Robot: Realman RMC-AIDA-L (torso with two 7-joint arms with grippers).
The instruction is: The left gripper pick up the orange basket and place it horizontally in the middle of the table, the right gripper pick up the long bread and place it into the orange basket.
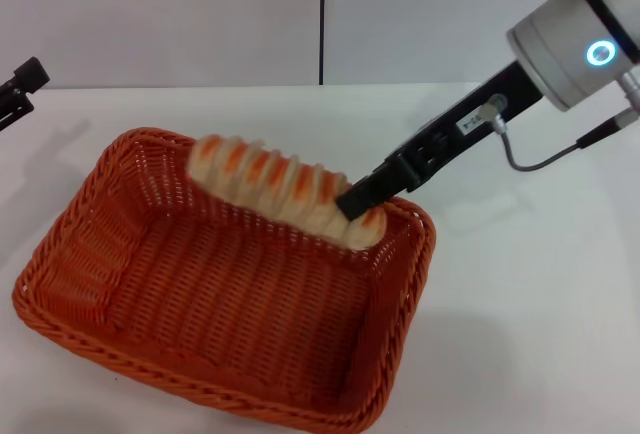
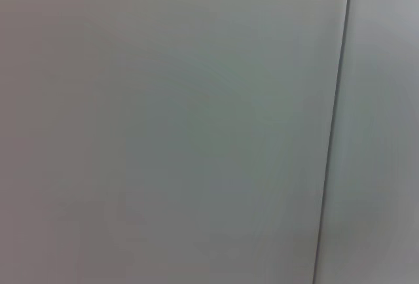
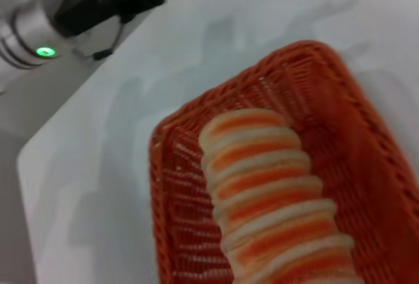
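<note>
The orange basket (image 1: 85, 254) lies lengthwise on the white table (image 1: 530, 304), in the middle and near the front. Over its near side hangs the long bread (image 1: 265, 179), cream with orange stripes, its far-left end higher. My right gripper (image 1: 360, 199) is shut on the bread's right end, above the basket's near right part. The right wrist view looks along the bread (image 3: 268, 192) down into the basket (image 3: 366, 133). I cannot tell whether the bread touches the rim. My left gripper (image 1: 20, 84) stays at the table's far left edge, away from the basket.
A grey wall with a black vertical seam (image 1: 322, 14) backs the table. The left wrist view shows only that wall and the seam (image 2: 334, 127). The left arm (image 3: 39, 29) with a green light shows beyond the basket in the right wrist view.
</note>
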